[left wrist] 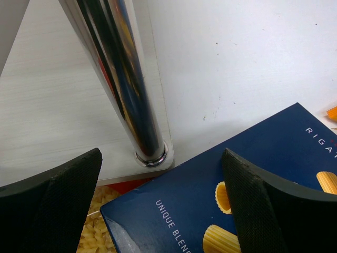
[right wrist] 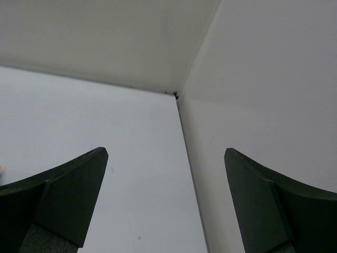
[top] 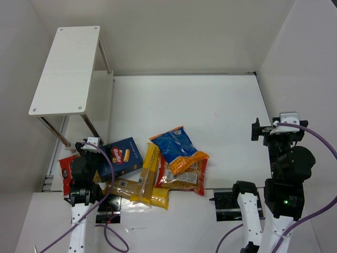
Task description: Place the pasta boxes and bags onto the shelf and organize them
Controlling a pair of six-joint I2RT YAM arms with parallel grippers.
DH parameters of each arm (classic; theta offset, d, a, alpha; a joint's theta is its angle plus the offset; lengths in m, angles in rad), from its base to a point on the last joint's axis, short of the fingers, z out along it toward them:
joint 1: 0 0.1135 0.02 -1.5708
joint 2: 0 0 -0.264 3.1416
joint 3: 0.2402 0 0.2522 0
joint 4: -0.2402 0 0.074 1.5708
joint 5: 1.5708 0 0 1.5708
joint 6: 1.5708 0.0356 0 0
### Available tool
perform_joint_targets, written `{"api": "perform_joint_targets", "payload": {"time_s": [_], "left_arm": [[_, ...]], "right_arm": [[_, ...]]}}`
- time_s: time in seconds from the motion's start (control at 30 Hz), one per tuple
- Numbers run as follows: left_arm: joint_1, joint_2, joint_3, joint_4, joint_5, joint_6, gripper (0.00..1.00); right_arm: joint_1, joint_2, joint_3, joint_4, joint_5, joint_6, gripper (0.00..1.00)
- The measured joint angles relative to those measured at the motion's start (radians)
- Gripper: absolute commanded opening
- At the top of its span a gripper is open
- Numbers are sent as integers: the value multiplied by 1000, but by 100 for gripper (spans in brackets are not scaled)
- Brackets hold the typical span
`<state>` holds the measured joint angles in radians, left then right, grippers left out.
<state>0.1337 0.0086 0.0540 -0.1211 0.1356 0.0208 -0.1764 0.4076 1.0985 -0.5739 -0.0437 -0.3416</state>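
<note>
The dark-blue pasta carton (top: 122, 156) lies flat at the near left, by the foot of the shelf (top: 66, 68). My left gripper (top: 87, 147) is open just above the carton's left corner. In the left wrist view the carton (left wrist: 210, 211) fills the space between the open fingers (left wrist: 52, 205), next to a shelf leg (left wrist: 124, 84). A red-trimmed clear bag (top: 67, 171) lies under that corner. A blue bag with an orange end (top: 179, 149) rests on another red-trimmed bag (top: 184, 179). Long yellow spaghetti packs (top: 149, 171) lie beside them. My right gripper (top: 263, 129) is open and empty at the right.
The shelf's bottom board (left wrist: 52, 116) sits on the table close to my left gripper. White walls enclose the table; the right wrist view shows the far right corner (right wrist: 175, 95). Black base plates (top: 229, 203) lie at the near edge.
</note>
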Motion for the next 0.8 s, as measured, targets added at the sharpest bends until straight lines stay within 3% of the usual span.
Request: {"api": "perform_joint_targets", "payload": {"time_s": [0.43, 0.53, 0.8], "left_arm": [[0, 0, 0, 0, 13, 5, 100], [1, 0, 5, -10, 76, 79, 100], [1, 2, 240, -19, 76, 172, 100]], "right_arm": [[-104, -42, -60, -163, -43, -46, 100], [-105, -44, -60, -170, -45, -46, 100], [-106, -43, -74, -170, -74, -46, 100]]}}
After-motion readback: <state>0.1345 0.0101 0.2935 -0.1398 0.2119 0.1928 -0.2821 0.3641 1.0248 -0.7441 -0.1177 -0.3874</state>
